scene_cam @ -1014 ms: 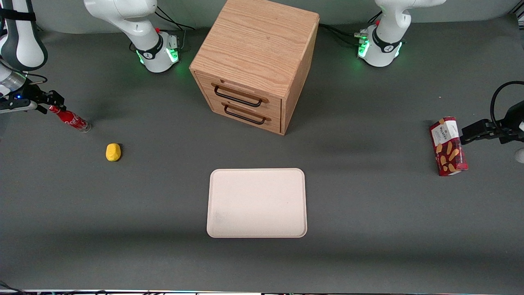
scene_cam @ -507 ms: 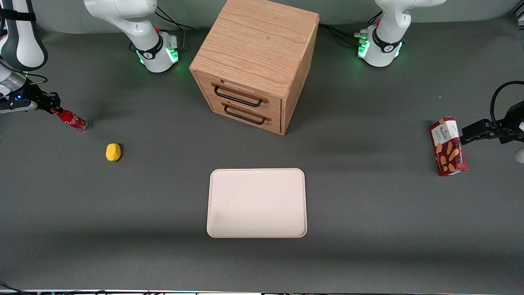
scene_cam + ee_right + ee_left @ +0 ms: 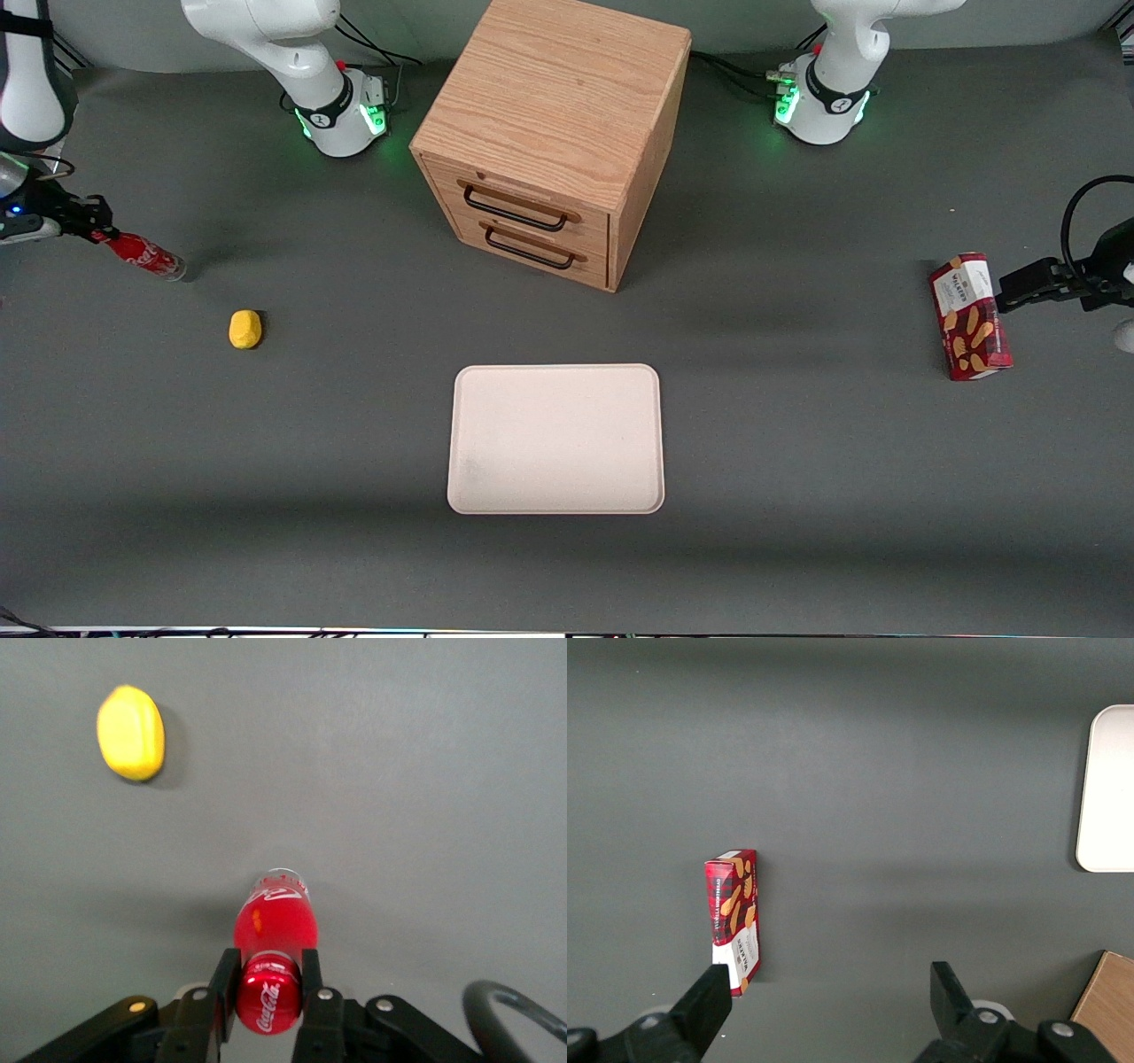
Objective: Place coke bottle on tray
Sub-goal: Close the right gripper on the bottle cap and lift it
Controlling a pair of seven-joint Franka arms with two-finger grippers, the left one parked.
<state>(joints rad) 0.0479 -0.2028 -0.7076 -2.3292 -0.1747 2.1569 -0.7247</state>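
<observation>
Hand [image 3: 96, 232] at the working arm's end of the counter [image 3: 797, 443], fingers [image 3: 310, 979] pinched on the neck of the bottle [image 3: 142, 255] just under the red cap — firm grip, one finger each side per wrist cam. Bottle [image 3: 275, 930] tilted in front cam: cap end up in the hand, clear base down near the counter surface. Can't tell if the base touches or is just off; a shadow sits right beside it.

Lemon-ish yellow lump [image 3: 245, 329] lies on the counter near the bottle, a bit nearer the front cam, apart from it. Also in wrist cam [image 3: 131, 733], not touching the bottle.

Tray [image 3: 556, 439] flat on the counter mid-table, nearer the front cam than the drawer box [image 3: 554, 133], well apart from bottle + hand. Nothing on it. One edge of the tray [image 3: 1106, 788] shows in the left wrist cam too.

Drawer box: wood, two drawers w/ dark handles, both closed, turned at a slight angle to the tray.

Snack box [image 3: 969, 316] (red, biscuit pics) stands toward the parked arm's end, well apart from the tray; seen in the left wrist cam [image 3: 733, 920] as well.

Status — bottle gripped, not on the tray yet.
</observation>
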